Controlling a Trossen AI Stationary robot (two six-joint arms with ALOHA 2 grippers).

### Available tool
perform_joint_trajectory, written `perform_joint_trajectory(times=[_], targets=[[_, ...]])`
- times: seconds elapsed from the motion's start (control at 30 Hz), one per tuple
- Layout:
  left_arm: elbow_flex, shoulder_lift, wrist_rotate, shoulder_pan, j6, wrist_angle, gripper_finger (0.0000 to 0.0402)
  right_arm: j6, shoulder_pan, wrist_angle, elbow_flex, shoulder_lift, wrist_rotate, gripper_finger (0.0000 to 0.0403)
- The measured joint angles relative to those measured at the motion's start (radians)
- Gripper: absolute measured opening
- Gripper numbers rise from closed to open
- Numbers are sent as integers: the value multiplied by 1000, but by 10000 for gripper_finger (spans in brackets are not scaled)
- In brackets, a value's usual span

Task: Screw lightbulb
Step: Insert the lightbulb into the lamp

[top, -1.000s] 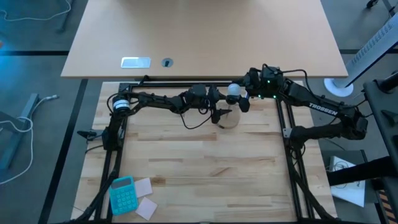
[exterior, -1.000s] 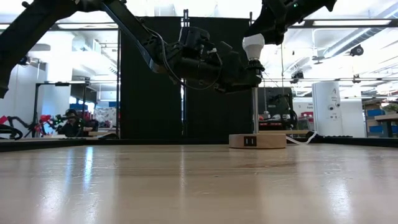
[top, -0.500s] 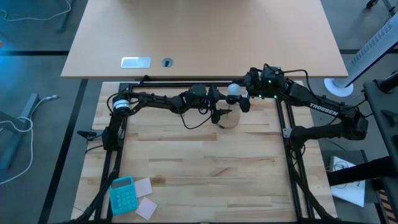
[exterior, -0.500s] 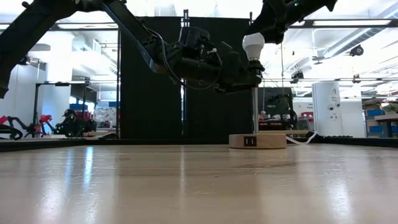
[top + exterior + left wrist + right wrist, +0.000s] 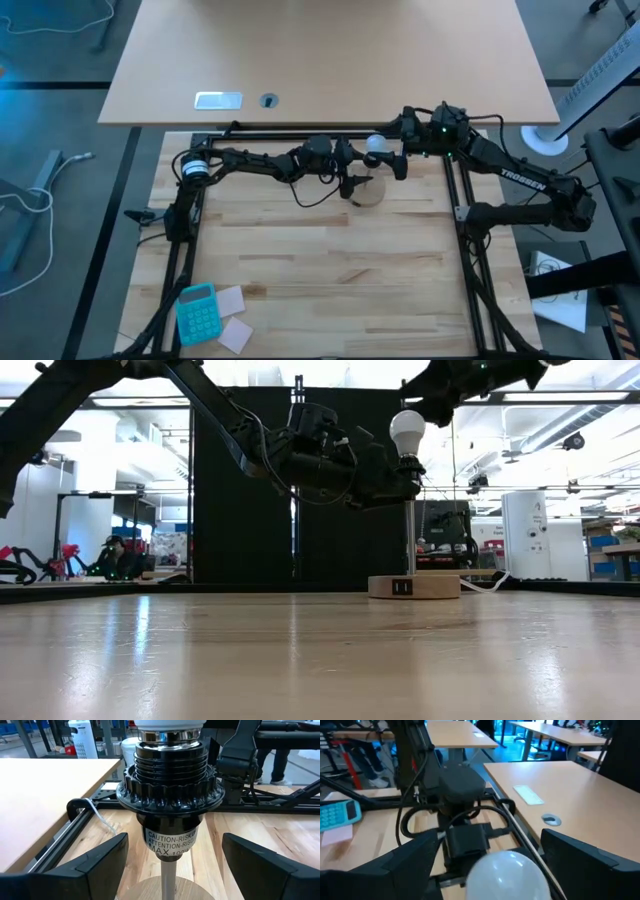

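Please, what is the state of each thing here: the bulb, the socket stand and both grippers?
lightbulb: upright in the socket, metal base partly showing.
socket stand: upright on the table.
left gripper: open, fingers either side of the socket, not touching.
right gripper: open at the lightbulb, not gripping it.

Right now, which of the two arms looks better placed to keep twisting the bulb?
Right. Its hand is open around the lightbulb from above, while the left hand sits lower, around the black socket.
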Motion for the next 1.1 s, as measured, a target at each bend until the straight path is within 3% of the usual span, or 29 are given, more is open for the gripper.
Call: perform_joint_trajectory(times=[0.2,0.37,0.6,0.87,1.1], targets=[[0,-1,0,-1,-4,0,313,-3,-104,62,0,11,-195,349],[0,-1,0,-2,-5,0,313,36,-227,80,0,32,-488,349],[0,-1,0,-2,-22,5,313,54,-323,148,0,127,-715,349],[0,-2,0,-2,-26,8,313,126,-359,290,0,241,-912,349],[0,-3,0,-2,-32,8,313,142,-364,370,0,294,-980,348]])
